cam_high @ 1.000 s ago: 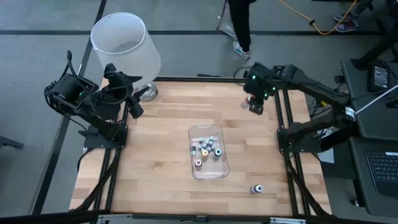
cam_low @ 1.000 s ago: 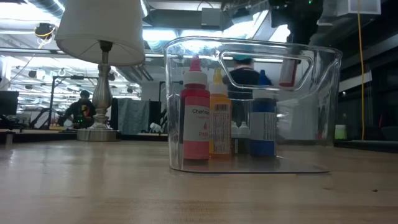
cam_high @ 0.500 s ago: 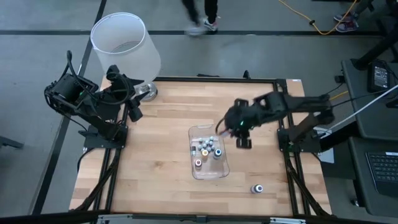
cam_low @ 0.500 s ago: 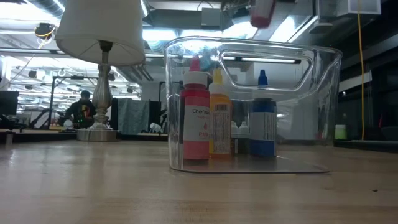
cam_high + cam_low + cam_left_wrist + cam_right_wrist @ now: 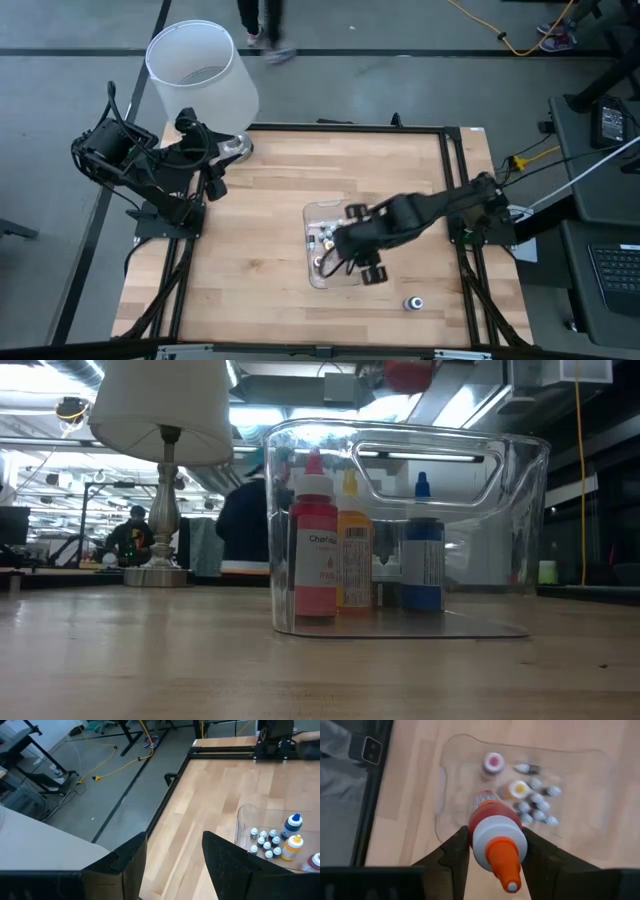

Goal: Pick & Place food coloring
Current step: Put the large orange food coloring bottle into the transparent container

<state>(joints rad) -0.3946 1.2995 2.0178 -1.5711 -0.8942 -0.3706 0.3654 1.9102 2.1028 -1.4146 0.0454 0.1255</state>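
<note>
A clear plastic tray (image 5: 316, 214) stands mid-table. In it stand upright a red food coloring bottle (image 5: 314, 545), an orange one (image 5: 351, 550) and a blue one (image 5: 423, 555), plus several tiny pale-capped ones (image 5: 265, 842). My right gripper (image 5: 342, 250) hovers over the tray, shut on a red bottle (image 5: 492, 822) with a white collar and orange cap. One more small bottle (image 5: 412, 302) stands on the table near the front right. My left gripper (image 5: 214, 176) waits open at the far left, beside the lamp. My right gripper pinches the red bottle's upper body, just below the white collar (image 5: 479, 822), between its two fingers (image 5: 456, 852). The fingers point down from above. The bottle hangs about upright, cap toward the wrist, its bottom (image 5: 408, 374) clear above the tray's rim.
A lamp with a white shade (image 5: 200, 68) stands at the table's far left corner. Bare wood lies left of the tray and along the front edge. A person (image 5: 262, 25) walks on the floor beyond the far edge.
My right gripper has swept from the table's far right corner toward the middle and the near edge, carrying the red bottle, and now hangs over the tray. Its wrist has rolled on the way. The bottles in the tray have stayed put.
</note>
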